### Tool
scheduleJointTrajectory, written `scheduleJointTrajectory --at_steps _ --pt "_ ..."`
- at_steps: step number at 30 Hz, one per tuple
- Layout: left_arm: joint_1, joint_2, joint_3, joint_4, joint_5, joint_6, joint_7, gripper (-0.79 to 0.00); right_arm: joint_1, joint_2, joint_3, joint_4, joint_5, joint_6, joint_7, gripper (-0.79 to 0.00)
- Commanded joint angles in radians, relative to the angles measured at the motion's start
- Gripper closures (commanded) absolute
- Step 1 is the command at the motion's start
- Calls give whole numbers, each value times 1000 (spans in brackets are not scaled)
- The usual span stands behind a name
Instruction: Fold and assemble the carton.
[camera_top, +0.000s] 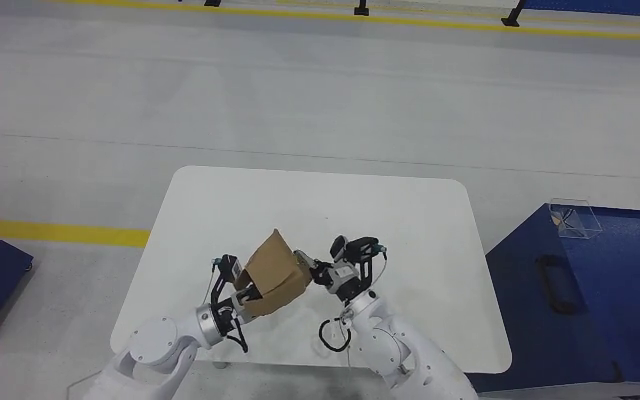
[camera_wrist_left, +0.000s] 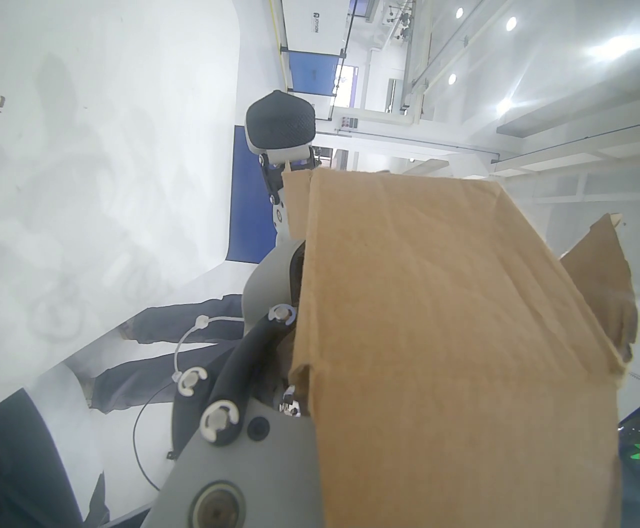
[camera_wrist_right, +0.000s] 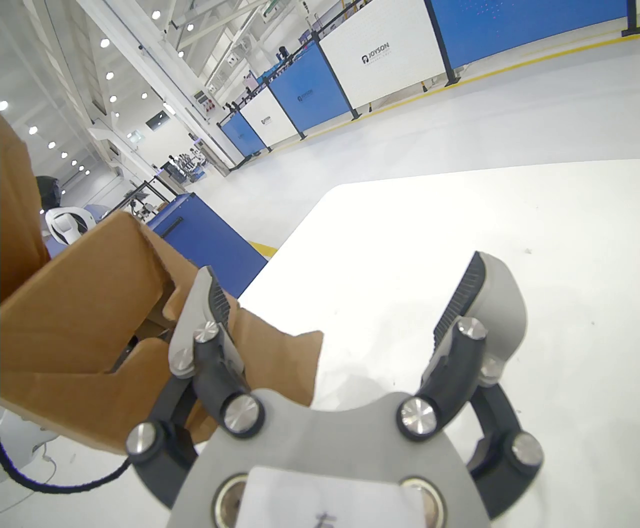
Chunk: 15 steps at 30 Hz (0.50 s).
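Note:
The brown carton (camera_top: 272, 268) hangs tilted just above the near part of the white table (camera_top: 400, 210), partly formed, with its flaps loose. My left gripper (camera_top: 238, 290) is shut on the carton's near-left wall. In the left wrist view one black-padded finger (camera_wrist_left: 280, 125) lies along the carton (camera_wrist_left: 450, 325), and the other is hidden behind the cardboard. My right gripper (camera_wrist_right: 345, 300) is open at the carton's right side. One of its fingers (camera_wrist_right: 210, 310) rests against a notched flap of the carton (camera_wrist_right: 90, 310), and the other finger stands free over the table. In the top view the right gripper (camera_top: 320, 270) meets the carton's right edge.
The table's rounded front edge runs close below both arms. A blue cabinet (camera_top: 570, 290) stands right of the table with a clear plastic box (camera_top: 573, 215) on top. White tabletop stretches beyond and right of the carton.

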Motion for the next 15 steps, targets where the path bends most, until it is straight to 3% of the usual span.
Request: scheduleJointTrajectory --at_steps 1,5,9,15 --pt "-4 -1 -4 5 -22 3 -24 0 -14 6 43 -4 15 -3 2 -785" --pt "-9 -1 -18 15 -73 4 -72 0 -40 15 108 12 53 -10 59 -785" --pt "-17 -2 -26 24 -122 23 -123 0 -42 15 103 39 104 -42 173 -785" --pt "-31 -4 -26 32 -122 49 -137 0 -35 5 70 46 282 -184 311 -785"
